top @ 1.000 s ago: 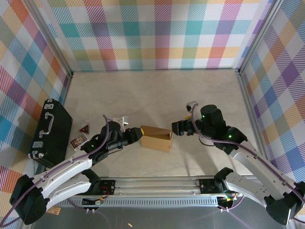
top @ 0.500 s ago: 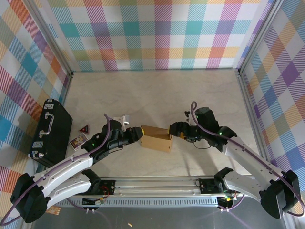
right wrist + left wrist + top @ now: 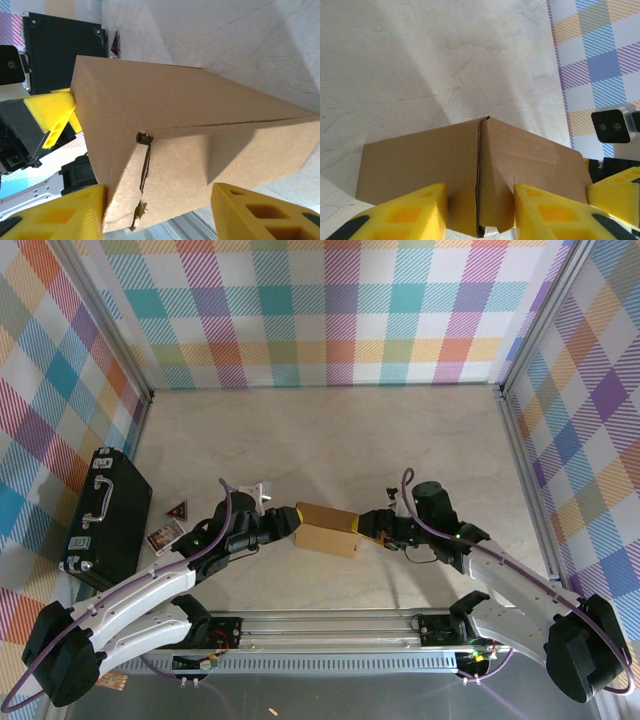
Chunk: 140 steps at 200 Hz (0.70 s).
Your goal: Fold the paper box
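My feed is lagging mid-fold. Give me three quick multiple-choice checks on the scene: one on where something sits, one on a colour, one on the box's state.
1. Where is the black case?
A. dead centre
B. by the left wall
C. far right

2. What colour are the fingers in the left wrist view?
A. red
B. white
C. yellow

3. What state is the paper box in?
A. folded up into a box shape
B. a flat open sheet
C. torn into two pieces

Key:
1 B: the top view shows the case lying along the left wall.
2 C: yellow fingers sit on either side of the paper box.
3 A: both wrist views show closed faces meeting at corners.
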Tool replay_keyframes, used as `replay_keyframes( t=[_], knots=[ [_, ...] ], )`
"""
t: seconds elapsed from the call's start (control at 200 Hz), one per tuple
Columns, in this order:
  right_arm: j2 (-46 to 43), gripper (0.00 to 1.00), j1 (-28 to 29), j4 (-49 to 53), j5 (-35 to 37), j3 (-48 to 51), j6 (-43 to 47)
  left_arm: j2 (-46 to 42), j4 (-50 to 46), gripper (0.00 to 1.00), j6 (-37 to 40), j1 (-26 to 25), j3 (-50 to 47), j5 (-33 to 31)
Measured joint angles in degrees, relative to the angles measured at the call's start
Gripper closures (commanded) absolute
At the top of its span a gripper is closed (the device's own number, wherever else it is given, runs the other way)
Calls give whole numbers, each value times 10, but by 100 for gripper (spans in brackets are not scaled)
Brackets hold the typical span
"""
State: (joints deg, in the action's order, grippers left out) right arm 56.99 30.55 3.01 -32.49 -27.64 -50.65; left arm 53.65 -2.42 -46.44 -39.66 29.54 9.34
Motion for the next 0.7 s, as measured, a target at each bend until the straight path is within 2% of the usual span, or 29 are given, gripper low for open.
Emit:
replay_keyframes(
  t=[0.175, 0.29, 0.425, 0.64, 0.7],
  knots=[
    [32, 57, -21, -82, -35, 25, -12, 5, 16, 65, 0, 0, -7, -9],
    [41, 63, -25, -116, -44, 34, -13, 5, 42, 71, 1, 0, -21, -17],
    [46, 70, -30, -131, -45, 37, -12, 4, 90, 80, 5, 0, -45, -26],
    [76, 77, -36, -147, -55, 22, 17, 3, 147, 82, 10, 0, -71, -34],
    [83, 83, -36, -141, -51, 10, 41, 1, 156, 82, 16, 1, -77, -38]
  ],
)
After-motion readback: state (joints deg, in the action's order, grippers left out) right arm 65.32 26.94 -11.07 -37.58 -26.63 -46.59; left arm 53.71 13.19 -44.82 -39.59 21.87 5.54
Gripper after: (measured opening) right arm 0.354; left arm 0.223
